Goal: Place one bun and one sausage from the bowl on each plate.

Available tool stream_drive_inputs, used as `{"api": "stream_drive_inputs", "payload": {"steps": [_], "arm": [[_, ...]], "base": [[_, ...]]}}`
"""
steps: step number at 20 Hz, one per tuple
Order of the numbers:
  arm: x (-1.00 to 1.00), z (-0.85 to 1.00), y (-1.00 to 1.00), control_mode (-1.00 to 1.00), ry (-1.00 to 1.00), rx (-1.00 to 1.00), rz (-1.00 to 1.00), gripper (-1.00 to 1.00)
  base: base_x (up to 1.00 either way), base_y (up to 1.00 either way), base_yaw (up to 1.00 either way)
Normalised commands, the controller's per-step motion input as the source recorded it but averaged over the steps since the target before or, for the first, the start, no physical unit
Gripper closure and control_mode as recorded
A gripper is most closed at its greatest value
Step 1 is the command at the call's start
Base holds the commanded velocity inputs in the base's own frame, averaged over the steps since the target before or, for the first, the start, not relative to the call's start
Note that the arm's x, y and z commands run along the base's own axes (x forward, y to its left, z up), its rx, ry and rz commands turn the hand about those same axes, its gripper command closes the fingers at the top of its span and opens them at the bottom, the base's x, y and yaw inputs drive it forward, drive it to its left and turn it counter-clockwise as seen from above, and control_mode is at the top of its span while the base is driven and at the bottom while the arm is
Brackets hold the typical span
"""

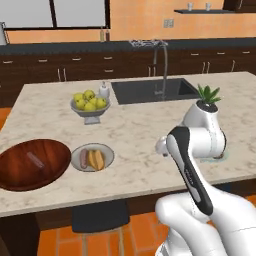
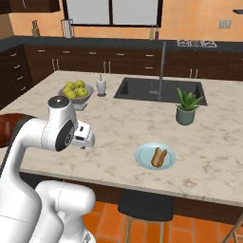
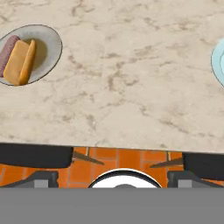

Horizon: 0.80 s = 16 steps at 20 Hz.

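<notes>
A marble island counter point(image 1: 145, 135) with a broad bare stretch between two plates. The grey plate point(image 1: 107, 150) holds one orange bun point(image 1: 96, 160) touching one sausage point(image 1: 83, 158); the blue plate point(image 2: 142, 156) one tan bun point(image 2: 158, 157). One sausage point(image 1: 34, 159) lies in the wooden bowl point(image 1: 55, 152) at the front edge. Gripper point(image 3: 118, 168) jaws spread wide, empty. No readable writing

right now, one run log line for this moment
gripper: open, empty | grey plate: bun, sausage | blue plate: bun | bowl: one sausage
</notes>
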Motion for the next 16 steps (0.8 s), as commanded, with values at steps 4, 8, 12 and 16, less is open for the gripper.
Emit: {"api": "stream_drive_inputs", "payload": {"steps": [4,8,12,16], "arm": [[0.00,0.00,0.00,1.00,0.00,0.00,0.00,-1.00],[0.00,0.00,0.00,1.00,0.00,0.00,0.00,-1.00],[0.14,0.00,0.17,-1.00,0.00,-0.02,0.01,-1.00],[0.96,0.03,0.96,-1.00,0.01,-0.14,0.15,-1.00]], "base": [[0.06,1.00,0.03],[0.28,1.00,0.11],[0.16,0.70,0.09],[0.00,0.00,0.00]]}}
